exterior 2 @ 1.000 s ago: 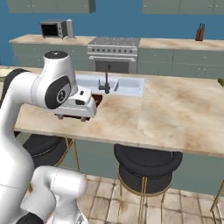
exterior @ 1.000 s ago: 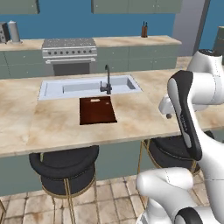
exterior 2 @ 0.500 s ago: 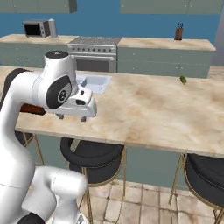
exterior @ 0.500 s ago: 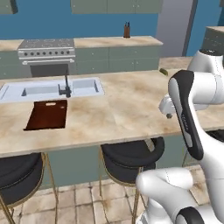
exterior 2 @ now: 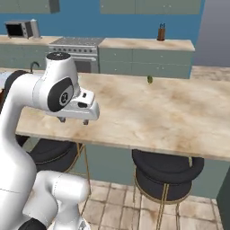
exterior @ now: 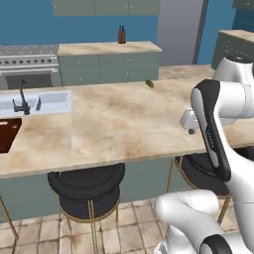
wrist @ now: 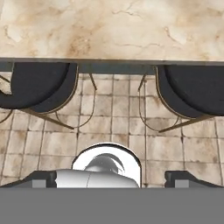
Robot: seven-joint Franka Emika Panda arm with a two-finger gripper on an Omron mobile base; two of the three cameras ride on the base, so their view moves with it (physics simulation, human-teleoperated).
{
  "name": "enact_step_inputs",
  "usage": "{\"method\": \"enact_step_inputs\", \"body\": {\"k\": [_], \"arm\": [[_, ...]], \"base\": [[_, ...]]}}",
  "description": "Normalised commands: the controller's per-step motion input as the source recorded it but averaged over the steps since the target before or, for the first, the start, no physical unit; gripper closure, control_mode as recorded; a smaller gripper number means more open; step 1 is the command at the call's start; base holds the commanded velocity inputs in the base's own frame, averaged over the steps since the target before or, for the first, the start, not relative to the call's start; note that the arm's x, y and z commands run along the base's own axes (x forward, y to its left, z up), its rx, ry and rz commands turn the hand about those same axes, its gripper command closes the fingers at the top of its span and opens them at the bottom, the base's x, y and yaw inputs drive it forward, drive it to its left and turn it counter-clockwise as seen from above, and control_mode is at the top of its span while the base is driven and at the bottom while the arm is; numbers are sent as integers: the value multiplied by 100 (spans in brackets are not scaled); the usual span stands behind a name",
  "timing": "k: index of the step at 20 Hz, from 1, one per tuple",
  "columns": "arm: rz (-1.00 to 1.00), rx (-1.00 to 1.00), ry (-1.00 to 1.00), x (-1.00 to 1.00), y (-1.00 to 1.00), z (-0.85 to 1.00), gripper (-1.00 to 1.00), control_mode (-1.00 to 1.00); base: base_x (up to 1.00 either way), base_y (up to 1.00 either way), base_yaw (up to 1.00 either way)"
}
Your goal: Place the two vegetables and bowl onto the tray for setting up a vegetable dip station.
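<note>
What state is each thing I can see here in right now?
Gripper: open, holding nothing, above the counter's near edge.
Cucumber: lying on the counter, near its far edge, untouched.
Tray: flat on the counter beside the sink, partly cut off by the picture edge.
Faucet: no water visible.
Stools: tucked under the counter, unoccupied.
</note>
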Motion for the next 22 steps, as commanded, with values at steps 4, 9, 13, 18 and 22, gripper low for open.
{"method": "enact_step_inputs", "body": {"k": [4, 9, 13, 18, 22], "arm": [[0, 0, 0, 0, 0, 0, -100, 100], [0, 0, 0, 0, 0, 0, -100, 100], [0, 0, 0, 0, 0, 0, -100, 100], [0, 0, 0, 0, 0, 0, -100, 100], [0, 0, 0, 0, 0, 0, -100, 100]], "base": [[-3, -100, -1], [-1, -100, 0], [0, -100, 2], [0, -100, 29], [0, -100, 43]]}}
